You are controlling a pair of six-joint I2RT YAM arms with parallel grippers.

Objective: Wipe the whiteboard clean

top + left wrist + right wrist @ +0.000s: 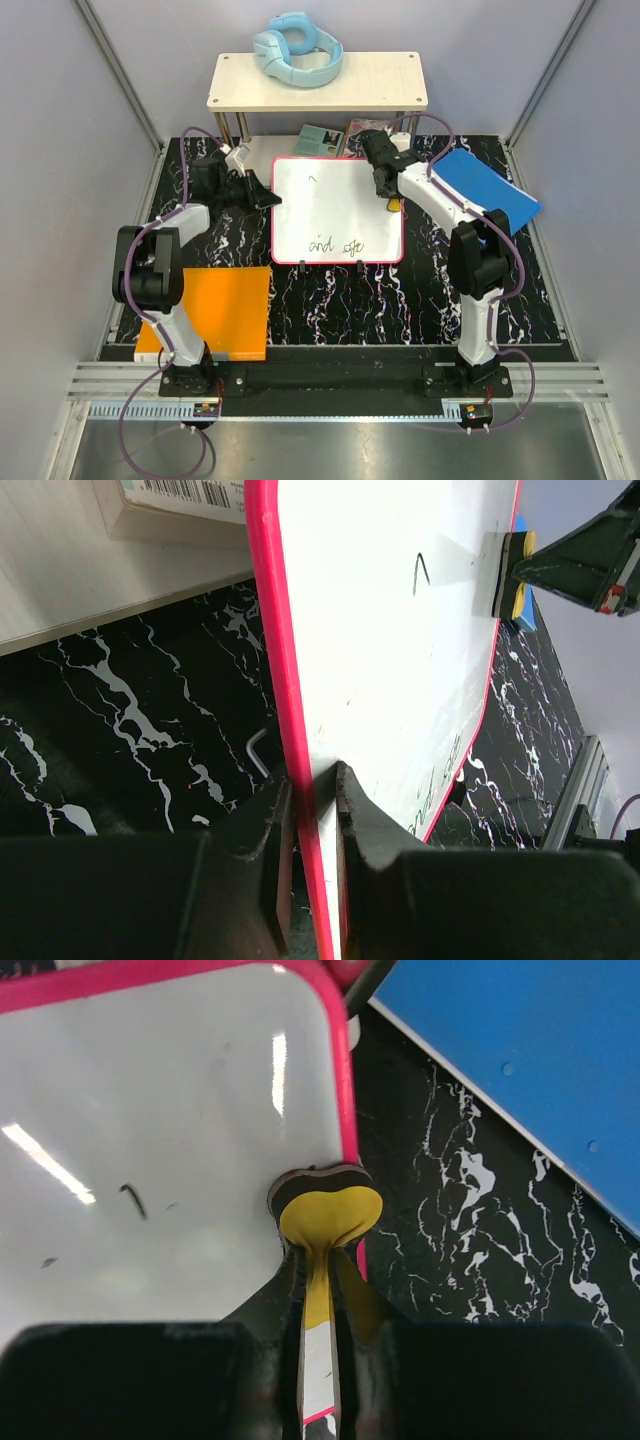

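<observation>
The whiteboard (338, 210), glossy white with a red-pink rim, lies at the middle of the black marbled table. Dark handwriting (337, 245) runs along its near edge, and a small mark (313, 178) sits near the far left. My left gripper (268, 197) is shut on the board's left rim (290, 710), one finger on each side of it. My right gripper (318, 1260) is shut on a yellow eraser (330, 1215), whose dark felt presses on the board (170, 1110) at its right edge. The eraser (512, 575) also shows in the left wrist view.
An orange sheet (215, 310) lies near left, a blue sheet (488, 188) right of the board. A small pale table (318, 85) with a light blue padded thing (297, 50) stands behind, boxes (320, 140) beneath it. A metal hex key (256, 750) lies under the board.
</observation>
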